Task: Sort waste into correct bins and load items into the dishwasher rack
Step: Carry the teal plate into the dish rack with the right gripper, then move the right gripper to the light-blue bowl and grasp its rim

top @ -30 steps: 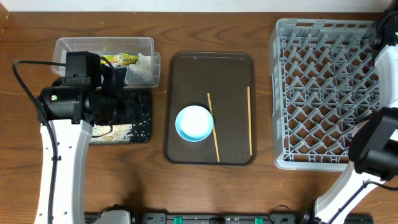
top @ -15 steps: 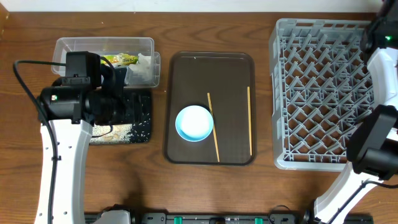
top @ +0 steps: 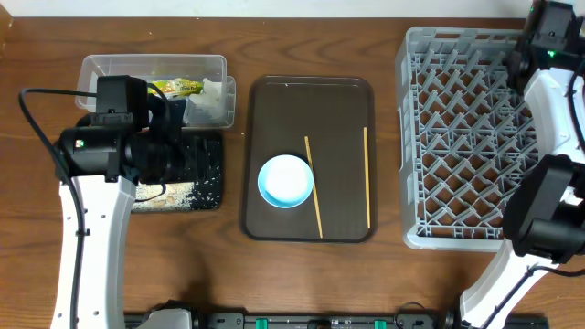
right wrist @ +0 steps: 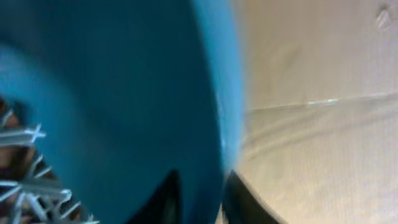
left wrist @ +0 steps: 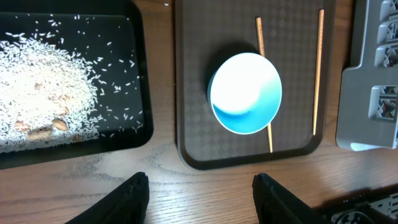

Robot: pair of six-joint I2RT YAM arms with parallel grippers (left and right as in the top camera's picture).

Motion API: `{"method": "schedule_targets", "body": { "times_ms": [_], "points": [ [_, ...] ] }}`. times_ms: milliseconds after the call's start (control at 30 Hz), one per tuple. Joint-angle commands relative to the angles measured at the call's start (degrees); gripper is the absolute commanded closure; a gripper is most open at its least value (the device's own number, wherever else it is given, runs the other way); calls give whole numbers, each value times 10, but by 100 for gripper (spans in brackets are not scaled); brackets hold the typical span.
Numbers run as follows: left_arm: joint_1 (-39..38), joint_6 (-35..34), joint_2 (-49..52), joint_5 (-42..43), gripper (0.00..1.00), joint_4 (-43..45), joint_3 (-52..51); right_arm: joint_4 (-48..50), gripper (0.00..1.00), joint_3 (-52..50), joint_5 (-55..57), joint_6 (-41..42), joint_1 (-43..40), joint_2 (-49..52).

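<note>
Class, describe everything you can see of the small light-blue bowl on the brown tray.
The light-blue bowl is small, round and glossy, paler inside. It stands upright and empty on the brown tray, left of its middle. Its rim hides part of one chopstick; the other chopstick lies apart. Nothing else touches it.

The left arm [top: 87, 228] rises from the lower left of the overhead frame. The left hand [left wrist: 202, 198] is empty, its fingers [left wrist: 134, 198] partly open. The right arm [top: 556, 110] reaches to the upper right corner. On the right hand [right wrist: 200, 200], the fingertips [right wrist: 166, 198] stand narrowly parted, grip unclear.
</note>
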Motion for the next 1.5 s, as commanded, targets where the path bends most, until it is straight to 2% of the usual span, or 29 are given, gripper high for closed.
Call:
{"method": "schedule_targets", "body": {
  "times_ms": [0,200,267,400,533,667,833,933,1267,1467],
  "points": [
    [2,-5,1,-5,43,-3,0,-5,62,-13,-58,54,0,17],
    [2,-5,1,-5,43,-3,0,21,23,-13,-66,57,15,-32],
    [2,-5,1,-5,43,-3,0,30,15,-13,-95,57,23,-57],
    [2,-5,1,-5,43,-3,0,24,7,-13,-221,57,38,-115],
    [2,-5,1,-5,43,-3,0,-3,7,-13,-345,65,61,-162],
    [2,-5,1,-5,39,-3,0,-63,9,-13,-466,135,101,-190],
    [2,-5,1,-5,39,-3,0,-134,18,-15,-649,220,161,-185],
    [2,-5,1,-6,39,-3,0,-163,19,-15,-705,252,207,-166],
    [2,-8,1,-55,38,-27,0,-256,28,-15,-718,292,373,-65],
    [2,-85,1,-154,38,-42,-1,-280,39,-15,-716,345,435,1]
  ]
}}
